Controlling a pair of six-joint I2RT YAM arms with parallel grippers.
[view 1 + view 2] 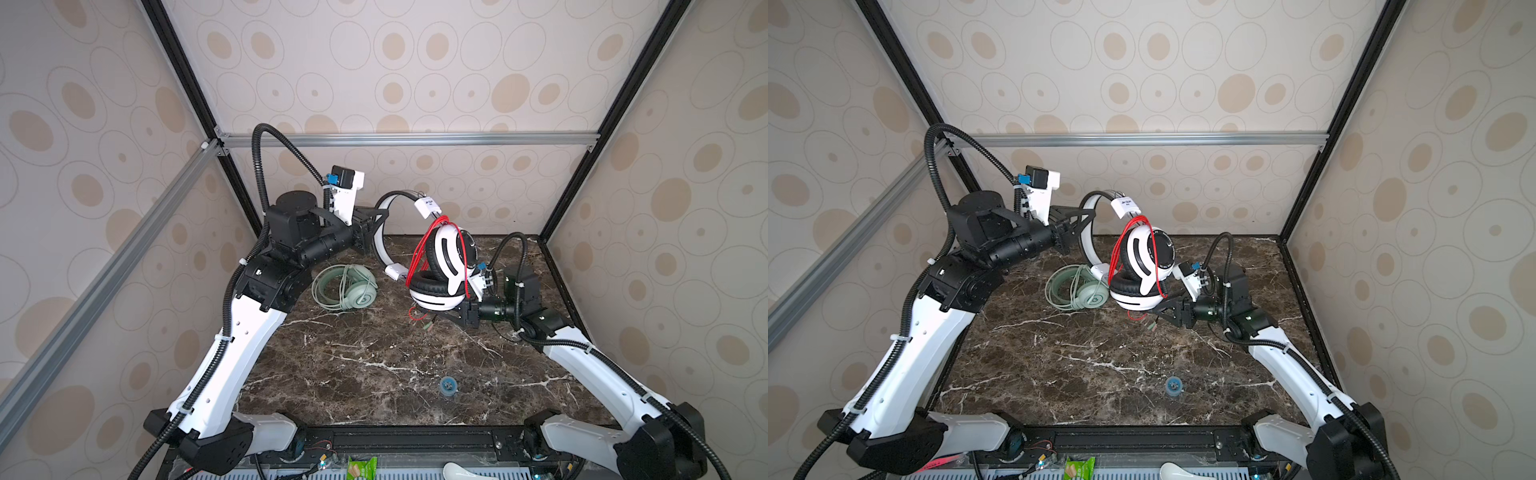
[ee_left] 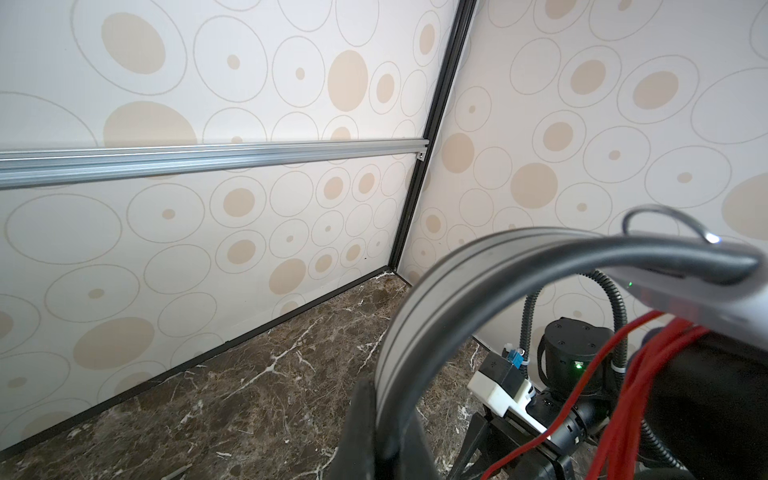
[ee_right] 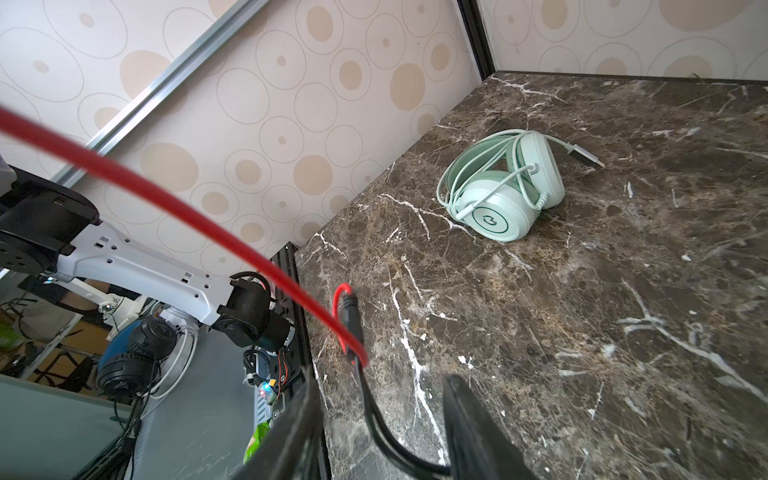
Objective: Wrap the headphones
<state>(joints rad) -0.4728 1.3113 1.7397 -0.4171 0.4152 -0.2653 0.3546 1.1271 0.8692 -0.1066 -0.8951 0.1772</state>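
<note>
**White-and-black headset held aloft, mint set on the table**

The white-and-black over-ear headset hangs above the far half of the dark marble-patterned tabletop. Its thin red cord is looped over the upper earcup. A white slider block on the headband carries dark print, too small to read.

The left gripper is pressed together on the headband. The right gripper sits just under the lower earcup, jaws spread. The cord's black end lead runs loose between them.

Left of this in both top views, the pale mint green headset lies on the table with its matching cord wound around it. One earcup shows a round emblem.

A small blue round object lies well apart, nearer the front. A green packet sits past the front edge.
</note>
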